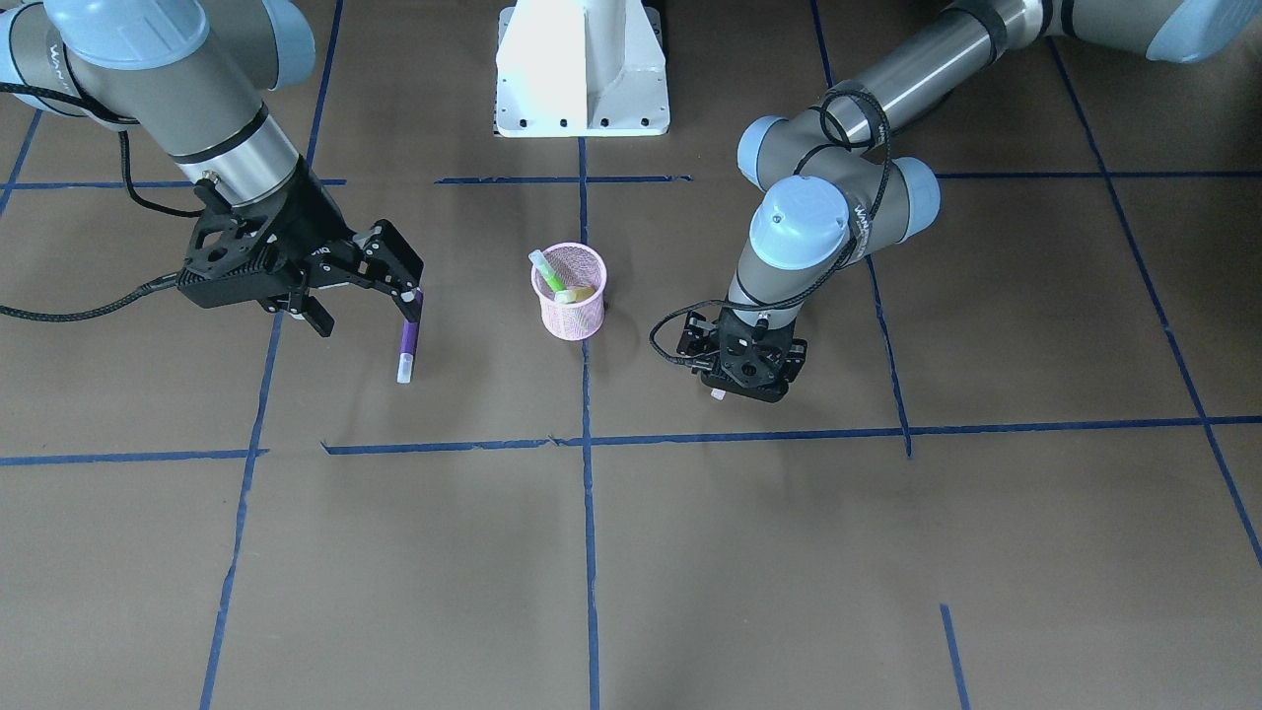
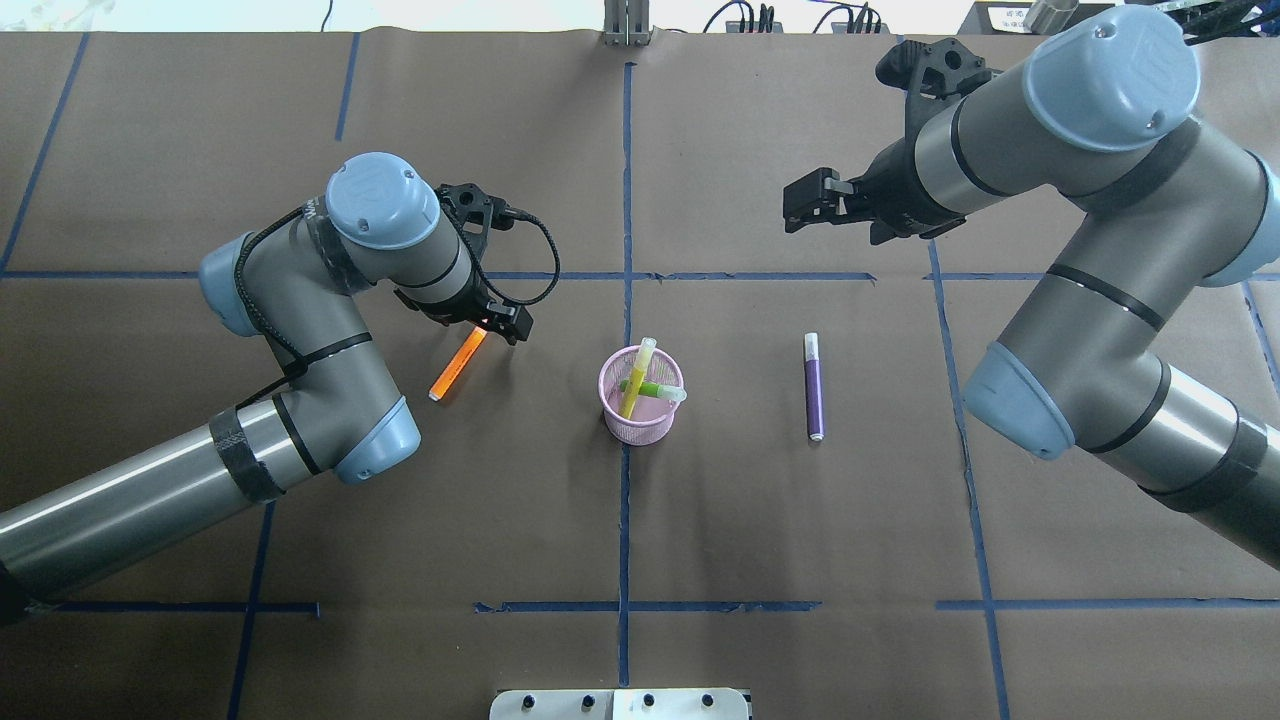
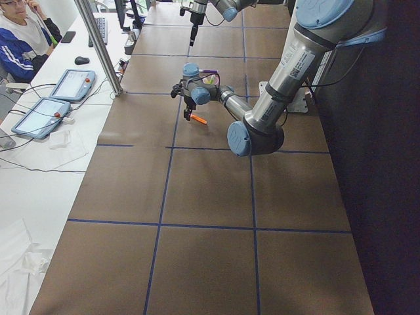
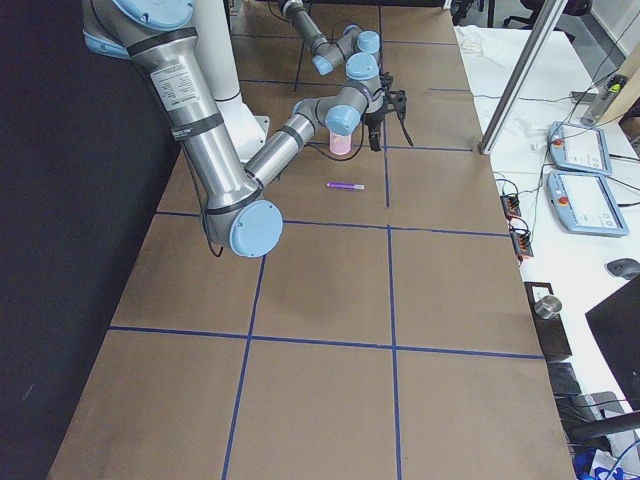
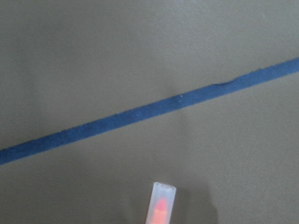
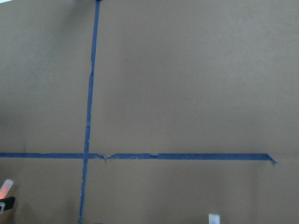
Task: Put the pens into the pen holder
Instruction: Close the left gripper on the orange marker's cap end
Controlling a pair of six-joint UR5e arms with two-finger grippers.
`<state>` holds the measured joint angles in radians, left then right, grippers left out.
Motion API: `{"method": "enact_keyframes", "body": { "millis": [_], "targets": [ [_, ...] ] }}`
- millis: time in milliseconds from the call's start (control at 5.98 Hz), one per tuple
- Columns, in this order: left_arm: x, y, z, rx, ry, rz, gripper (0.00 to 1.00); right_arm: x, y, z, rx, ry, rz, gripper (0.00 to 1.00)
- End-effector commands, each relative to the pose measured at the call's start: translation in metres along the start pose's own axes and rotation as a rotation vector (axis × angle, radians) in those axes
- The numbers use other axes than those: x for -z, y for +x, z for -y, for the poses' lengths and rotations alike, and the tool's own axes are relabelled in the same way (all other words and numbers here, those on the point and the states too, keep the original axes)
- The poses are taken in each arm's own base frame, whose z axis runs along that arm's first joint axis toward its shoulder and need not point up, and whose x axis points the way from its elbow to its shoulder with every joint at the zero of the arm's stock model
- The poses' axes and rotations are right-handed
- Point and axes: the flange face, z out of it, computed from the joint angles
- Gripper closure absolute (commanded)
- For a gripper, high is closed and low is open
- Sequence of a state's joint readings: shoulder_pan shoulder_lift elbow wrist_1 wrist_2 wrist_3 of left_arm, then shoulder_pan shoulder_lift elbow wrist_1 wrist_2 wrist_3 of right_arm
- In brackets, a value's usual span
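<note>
The pink mesh pen holder [image 2: 642, 420] stands at the table's middle [image 1: 572, 314]. A green pen [image 2: 658, 391] and a yellow pen [image 2: 638, 375] stand in it. The orange pen [image 2: 457, 364] lies left of the holder. My left gripper [image 2: 492, 326] is low over its far end. The pen's pale cap [image 5: 161, 204] shows in the left wrist view, but the fingers are hidden, so I cannot tell whether they are shut. The purple pen [image 2: 813, 388] lies flat to the right of the holder. My right gripper [image 1: 363, 308] is open, empty and raised beyond that pen.
Brown paper with blue tape lines [image 2: 626, 200] covers the table. The robot's white base [image 1: 582, 69] stands at the table's edge. In the side views, control tablets [image 3: 39, 111] and cables lie on a white bench, and a person [image 3: 20, 33] sits there.
</note>
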<state>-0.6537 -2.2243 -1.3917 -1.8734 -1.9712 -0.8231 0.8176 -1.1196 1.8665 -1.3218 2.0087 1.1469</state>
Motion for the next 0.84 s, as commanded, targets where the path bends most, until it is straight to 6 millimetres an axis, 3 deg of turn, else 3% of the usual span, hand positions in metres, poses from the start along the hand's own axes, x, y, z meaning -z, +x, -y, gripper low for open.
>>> {"method": "enact_keyframes", "body": {
  "millis": [0, 167, 334, 669],
  "targets": [
    [-0.0057, 0.0005, -0.0017, 0.009, -0.009, 0.002, 0.2, 0.0002, -0.0001, -0.0001, 0.002, 0.0, 0.001, 0.0],
    [-0.0054, 0.0034, -0.0024, 0.009, -0.007, 0.0, 0.35, 0.0007, 0.0003, 0.0005, 0.001, 0.001, 0.001, 0.0],
    [-0.0051, 0.0032, -0.003, 0.002, -0.007, -0.003, 0.63, 0.0007, 0.0002, 0.0004, 0.001, 0.0, 0.002, 0.0],
    [-0.0039, 0.0039, -0.003, -0.003, -0.006, -0.004, 0.8, 0.0014, -0.0003, 0.0001, 0.001, -0.001, 0.004, 0.0]
  ]
}}
